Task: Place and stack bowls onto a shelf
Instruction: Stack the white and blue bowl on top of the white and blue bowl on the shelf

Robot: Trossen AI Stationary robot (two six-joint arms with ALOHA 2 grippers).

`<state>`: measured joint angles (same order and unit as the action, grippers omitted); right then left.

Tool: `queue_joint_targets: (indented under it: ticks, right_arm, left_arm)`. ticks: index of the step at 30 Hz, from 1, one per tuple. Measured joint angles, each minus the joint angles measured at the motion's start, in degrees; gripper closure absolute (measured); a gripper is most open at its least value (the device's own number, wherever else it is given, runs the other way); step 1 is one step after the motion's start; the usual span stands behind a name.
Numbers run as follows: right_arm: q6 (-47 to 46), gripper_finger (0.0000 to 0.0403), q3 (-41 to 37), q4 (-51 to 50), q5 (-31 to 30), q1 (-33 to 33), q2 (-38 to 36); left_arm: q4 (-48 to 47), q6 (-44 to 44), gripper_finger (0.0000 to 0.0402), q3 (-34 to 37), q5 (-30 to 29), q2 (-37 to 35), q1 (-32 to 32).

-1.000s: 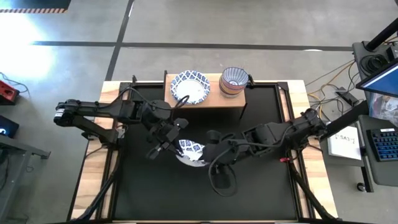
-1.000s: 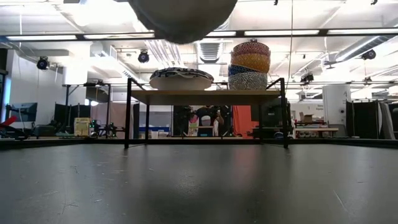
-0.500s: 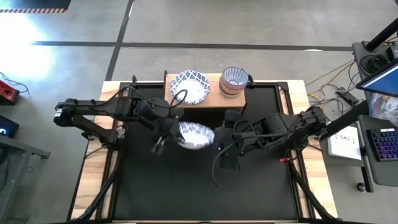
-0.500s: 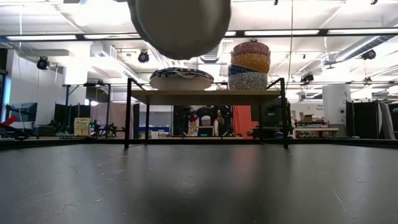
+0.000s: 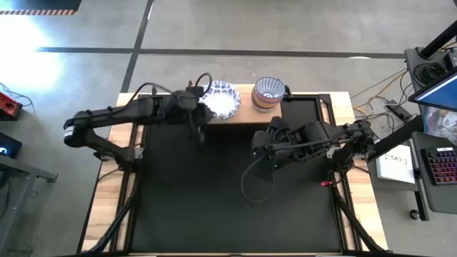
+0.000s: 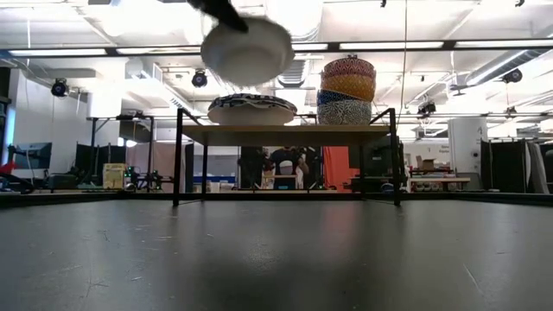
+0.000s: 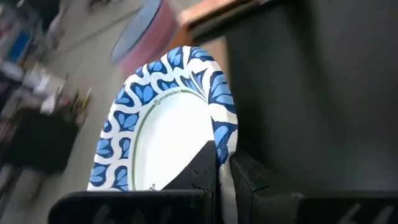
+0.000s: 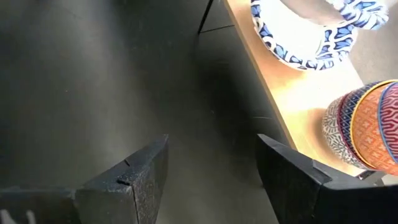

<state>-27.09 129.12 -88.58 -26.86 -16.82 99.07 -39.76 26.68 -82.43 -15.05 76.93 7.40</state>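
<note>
My left gripper is shut on a white bowl with a blue-patterned rim and holds it in the air over the shelf. Just under it a like shallow bowl rests on its base on the wooden shelf top. A stack of small coloured bowls stands on the shelf's right part. My right gripper is open over the black table, near the shelf's front, with nothing between its fingers. My left gripper pinches the bowl's rim between its two fingers, one finger on the inside of the bowl and one on the outside. The fingers come slanting down from the table's left. The bowl hangs clear above the shelf, nearly level, mouth up.
The black tabletop lies in front of the shelf, framed by wooden edges. A desk with a keyboard and papers stands beyond the table's right side. Cables trail from both arms.
My left gripper has carried the patterned bowl from the middle of the table toward the far edge, to above the bowl on the shelf, turning it from tilted to nearly level. My right gripper has moved toward the far edge and slightly to the right.
</note>
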Motion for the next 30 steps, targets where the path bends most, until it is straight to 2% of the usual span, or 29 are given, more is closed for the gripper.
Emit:
queue_joint_targets:
  ticks: [5, 10, 18, 22, 26, 30]
  right_arm:
    - [-0.2, 0.0179, 0.0, 0.12, -0.23, 0.0, 0.0]
    - [-2.06, 0.0179, 0.0, 0.11, -0.22, -0.02, 0.0]
    - [-2.51, 0.0179, -0.02, 0.1, -0.21, -0.02, 0.0]
    - [-2.51, 0.0179, -0.02, 0.08, -0.21, -0.02, 0.0]
    - [-2.45, 0.0179, -0.04, 0.07, -0.21, -0.02, 0.0]
    - [-2.47, 0.0179, -0.04, 0.07, -0.19, -0.02, 0.0]
  left_arm:
    - [2.78, 0.29, 0.0401, 2.49, -0.07, 2.08, 7.16]
    - [5.28, 1.02, 0.0401, 4.3, 0.58, 5.05, 10.44]
    - [2.38, 1.09, 0.0387, 3.94, 0.8, 8.94, 10.23]
    - [0.09, -2.04, 0.0373, 3.75, 1.05, 8.85, 10.23]
    - [-0.9, -4.43, 0.0348, 3.75, 1.22, 8.65, 10.21]
    - [-2.12, -5.6, 0.0314, 3.73, 4.25, 8.41, 9.91]
